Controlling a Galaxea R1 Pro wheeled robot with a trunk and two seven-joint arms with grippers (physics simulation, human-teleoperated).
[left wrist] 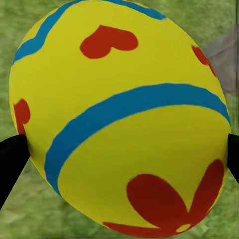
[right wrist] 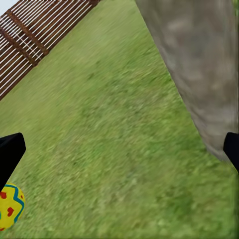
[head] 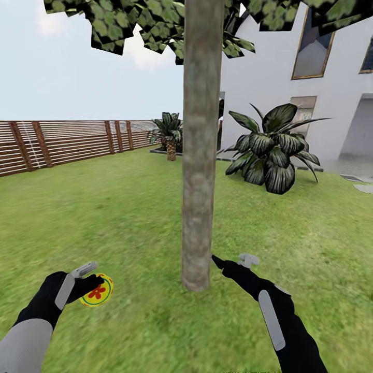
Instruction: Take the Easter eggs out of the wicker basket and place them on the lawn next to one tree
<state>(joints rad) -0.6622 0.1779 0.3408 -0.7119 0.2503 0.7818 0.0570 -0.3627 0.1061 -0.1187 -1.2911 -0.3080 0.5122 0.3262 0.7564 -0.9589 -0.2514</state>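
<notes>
— Two black fingers (left wrist: 11, 162) of my left gripper (head: 88, 282) press on the sides of one Easter egg (head: 97, 291). Up close, the held egg (left wrist: 119, 119) is yellow, with blue bands and red flower shapes.

— Is it on the ground?

— I see it in the grip, over the lawn (head: 103, 207), to the left of the tree (head: 201, 155). I cannot tell how high it is.

— And your other hand?

— My right gripper (head: 230, 260) has its fingers spread wide, with nothing between them. One black fingertip (head: 217, 260) is just beside the trunk, low down near its foot. I cannot tell if it touches the bark.

— What does that wrist camera show?

— I see the fingers at both edges, far apart. Between them is grass, and the grey-brown trunk (right wrist: 199, 64) stands at one side. At one edge I see a small painted egg (right wrist: 10, 206), close to a black finger (right wrist: 10, 152).

— What is farther out?

— A brown slat fence (head: 62, 142) runs along the left side of the lawn. A short palm (head: 170, 135) stands far back. A big leafy plant (head: 272, 150) grows to the right of the trunk, by the white house (head: 290, 83).
</notes>
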